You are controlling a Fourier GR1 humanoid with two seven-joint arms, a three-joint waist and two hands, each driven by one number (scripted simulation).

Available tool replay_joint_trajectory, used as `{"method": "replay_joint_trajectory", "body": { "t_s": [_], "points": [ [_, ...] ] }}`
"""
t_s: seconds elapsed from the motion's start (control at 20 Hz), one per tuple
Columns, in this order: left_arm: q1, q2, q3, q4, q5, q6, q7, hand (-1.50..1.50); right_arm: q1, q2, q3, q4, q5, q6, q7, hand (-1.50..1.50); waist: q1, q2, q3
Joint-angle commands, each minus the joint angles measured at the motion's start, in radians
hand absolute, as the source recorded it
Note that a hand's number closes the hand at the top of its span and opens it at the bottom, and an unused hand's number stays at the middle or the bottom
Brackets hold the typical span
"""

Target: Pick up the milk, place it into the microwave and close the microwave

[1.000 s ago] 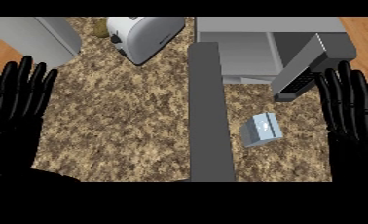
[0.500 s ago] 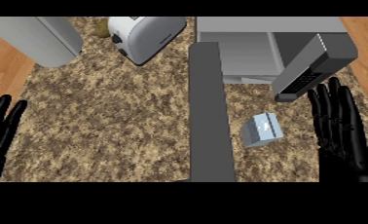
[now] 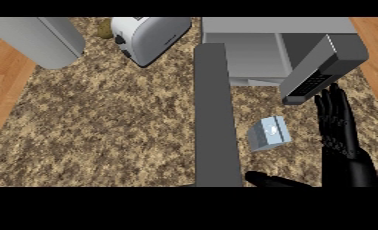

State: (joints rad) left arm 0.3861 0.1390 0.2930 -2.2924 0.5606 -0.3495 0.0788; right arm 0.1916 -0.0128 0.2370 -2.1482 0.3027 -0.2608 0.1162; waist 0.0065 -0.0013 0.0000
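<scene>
The milk (image 3: 268, 133) is a small pale grey-blue carton lying on the speckled counter (image 3: 111, 124), in front of the microwave (image 3: 244, 54). The microwave's cavity is open, and its door (image 3: 216, 119) sticks out toward me as a long grey slab just left of the carton. Its keypad panel (image 3: 323, 69) hangs over the counter at the right. My right hand (image 3: 341, 134) is open to the right of the milk with its fingers straight and pointing away from me. Its thumb (image 3: 275, 179) reaches left below the carton. The hand does not touch the milk. My left hand is out of sight.
A silver toaster (image 3: 151, 36) stands at the back, left of the microwave, with a small brownish thing (image 3: 105, 30) beside it. A grey box-shaped object (image 3: 40, 41) fills the back left corner. Wooden floor (image 3: 11, 89) shows past the counter's left edge.
My left hand sank out of the left edge and is gone. My right hand dropped lower and moved in toward the milk, its thumb now under the carton.
</scene>
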Motion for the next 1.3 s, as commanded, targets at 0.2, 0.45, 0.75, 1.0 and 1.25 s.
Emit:
{"method": "replay_joint_trajectory", "body": {
  "t_s": [0.2, 0.45, 0.75, 1.0, 1.25],
  "points": [
    [0.073, -0.011, 0.067, -0.080, 0.077, -0.040, 0.032, -1.50, 0.022, 0.012, -0.035, 0.299, -0.018, -0.132, -0.189, -1.50, 0.005, 0.001, 0.001],
    [0.084, 0.050, 0.190, 0.006, 0.202, -0.142, 0.001, -1.50, 0.042, 0.001, -0.144, 0.464, -0.136, -0.053, -0.354, -1.50, 0.004, 0.000, 0.001],
    [0.108, 0.005, 0.188, -0.059, 0.199, -0.126, 0.041, -1.50, 0.043, -0.022, -0.220, 0.657, -0.168, -0.033, -0.500, -1.50, 0.002, 0.000, 0.001],
    [0.189, -0.052, 0.190, -0.106, 0.205, -0.181, 0.045, -1.50, -0.040, -0.034, -0.278, 0.892, -0.180, -0.020, -0.648, -1.50, 0.006, 0.001, 0.001],
    [0.100, -0.024, 0.216, -0.041, 0.198, -0.176, 0.064, -1.50, -0.153, -0.033, -0.320, 1.085, -0.187, -0.022, -0.759, -1.50, 0.001, 0.002, 0.001]
  ]
}}
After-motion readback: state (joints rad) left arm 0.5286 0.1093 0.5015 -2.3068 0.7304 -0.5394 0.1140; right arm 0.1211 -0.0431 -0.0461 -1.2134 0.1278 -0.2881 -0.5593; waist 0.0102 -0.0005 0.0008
